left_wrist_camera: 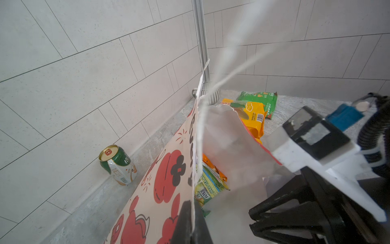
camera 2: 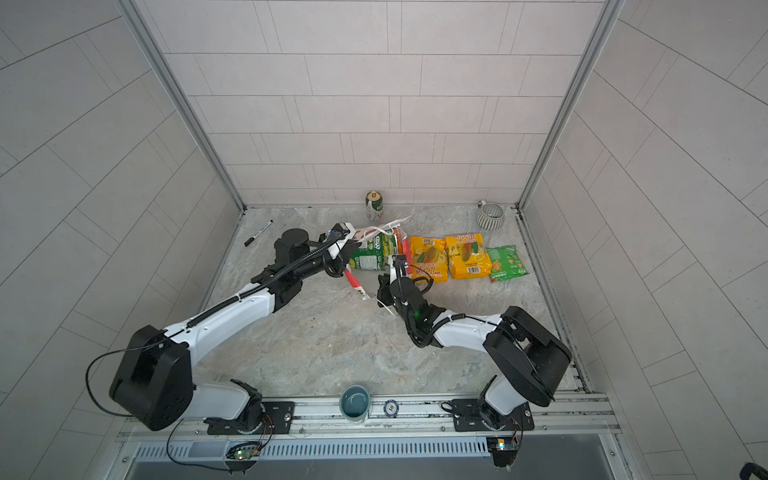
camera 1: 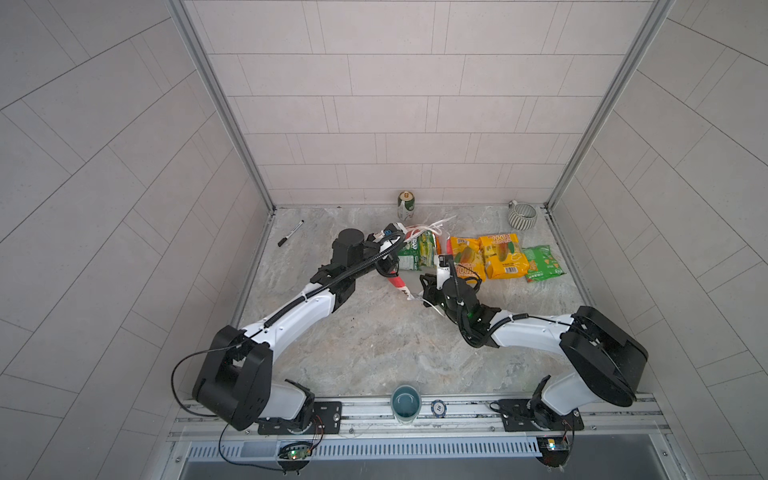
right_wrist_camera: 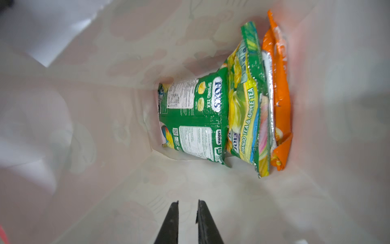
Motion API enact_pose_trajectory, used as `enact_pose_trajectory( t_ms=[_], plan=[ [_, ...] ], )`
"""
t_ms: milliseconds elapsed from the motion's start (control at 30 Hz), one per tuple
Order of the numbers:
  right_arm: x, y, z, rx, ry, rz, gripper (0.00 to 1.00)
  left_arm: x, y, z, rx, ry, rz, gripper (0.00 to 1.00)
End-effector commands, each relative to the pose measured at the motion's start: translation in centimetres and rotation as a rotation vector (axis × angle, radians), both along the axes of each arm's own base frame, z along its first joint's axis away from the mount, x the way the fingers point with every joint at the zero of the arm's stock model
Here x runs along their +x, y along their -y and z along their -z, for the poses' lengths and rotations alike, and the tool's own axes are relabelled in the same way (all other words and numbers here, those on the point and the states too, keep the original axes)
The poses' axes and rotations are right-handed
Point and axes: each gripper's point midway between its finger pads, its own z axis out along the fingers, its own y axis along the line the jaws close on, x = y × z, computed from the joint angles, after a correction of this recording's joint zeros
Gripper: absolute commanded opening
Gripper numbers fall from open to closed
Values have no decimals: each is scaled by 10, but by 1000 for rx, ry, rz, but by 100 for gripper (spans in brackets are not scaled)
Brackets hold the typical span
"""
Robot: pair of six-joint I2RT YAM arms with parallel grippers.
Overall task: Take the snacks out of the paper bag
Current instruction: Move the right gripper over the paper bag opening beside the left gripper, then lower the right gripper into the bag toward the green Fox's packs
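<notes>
**BAG UPRIGHT, HALF EMPTIED:** The paper bag (left_wrist_camera: pixel 164 179) stands upright toward the back-centre of the marble-look worktop (camera 1: pixel 374 340), mouth facing up. The L hand (left_wrist_camera: pixel 191 209) is clamped on the bag's upper rim, holding the mouth up & open. White cord handles trail blurred past its lens. The R hand (right_wrist_camera: pixel 187 202) sits inside the mouth, fingers a narrow gap apart w/ nothing between them, well short of the pkts.

Three snacks lie at the bag's closed end, side by side:
- A green pkt marked "Spring Tea" (right_wrist_camera: pixel 190 118).
- A yellow-green pkt marked "Mango Tea & Apple Tea" (right_wrist_camera: pixel 244 105), overlapping the green pkt's edge.
- An orange pkt (right_wrist_camera: pixel 280 95), pressed against the bag's wall.

Three more lie flat on the worktop in a row, just right of the bag in both top views:
- A yellow-orange "100" pkt (camera 1: pixel 465 253).
- A second "100" pkt (camera 1: pixel 503 255), edge to edge w/ the first.
- A second green pkt (camera 1: pixel 542 262), just beside that.

Also in shot:
- A green-and-white can (camera 1: pixel 406 204) upright by the back wall, behind the bag.
- A striped mug (camera 1: pixel 522 215) in the back-right corner.
- A black marker (camera 1: pixel 291 239) at back left.
- A teal cup (camera 1: pixel 406 402) on the front rail btwn the arm bases.
</notes>
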Motion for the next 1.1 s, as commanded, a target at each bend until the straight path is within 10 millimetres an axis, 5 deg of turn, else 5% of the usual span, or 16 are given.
enact_pose_trajectory(
  t_ms=[0, 400, 533, 767, 1067],
  plan=[
    [-1, 6, -11, 52, 37, 34, 19, 2, 6, -8, -14, 7, 19, 0],
    [21, -13, -55, -34, 42, 3, 23, -18, 13, -4, 10, 47, 129, 0],
    [34, -12, -49, -63, 6, 27, 25, -19, 14, -4, 7, 46, 134, 0],
    [56, 16, -42, -150, -24, 124, 29, -20, 13, -4, 14, 62, 133, 0],
    [69, 38, -16, -227, -87, 217, 45, -19, 13, -1, 17, 60, 131, 0]
  ],
)
